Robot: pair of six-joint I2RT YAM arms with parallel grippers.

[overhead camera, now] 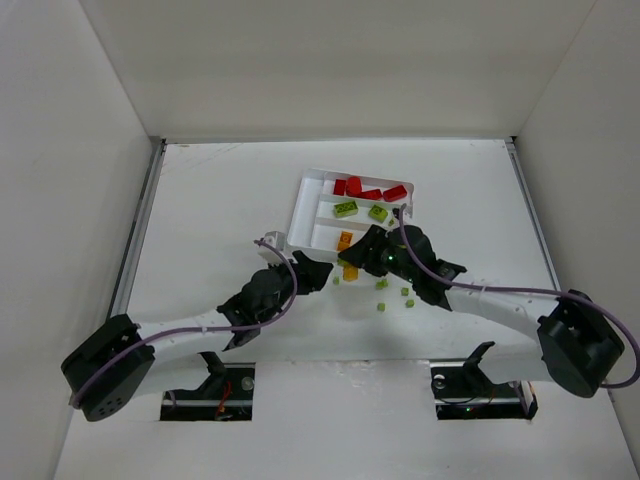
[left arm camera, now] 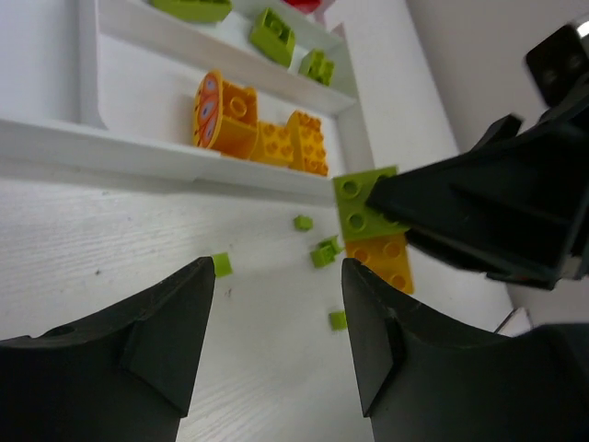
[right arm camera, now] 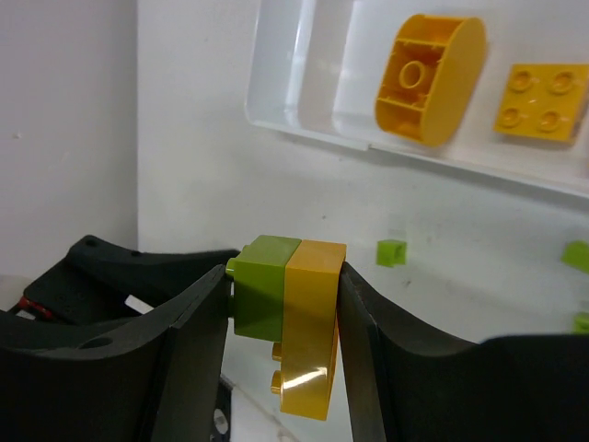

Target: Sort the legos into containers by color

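My right gripper (right arm camera: 285, 276) is shut on a clump of two legos, a lime green brick (right arm camera: 265, 281) stuck to a yellow-orange one (right arm camera: 311, 322), held just in front of the tray. In the left wrist view the same clump (left arm camera: 368, 226) hangs from the right gripper's black fingers (left arm camera: 479, 207). My left gripper (left arm camera: 276, 276) stands open over bare table beside it, with nothing between its fingers. The white tray (overhead camera: 305, 195) holds red legos (overhead camera: 368, 189) in the far container, green legos (overhead camera: 360, 210) in the middle one and orange legos (left arm camera: 262, 129) in the near one.
Several tiny green studs (overhead camera: 381, 284) lie loose on the table in front of the tray, some near my left fingers (left arm camera: 221, 265). Both arms meet close together at the tray's near edge (left arm camera: 166, 157). White walls enclose the table.
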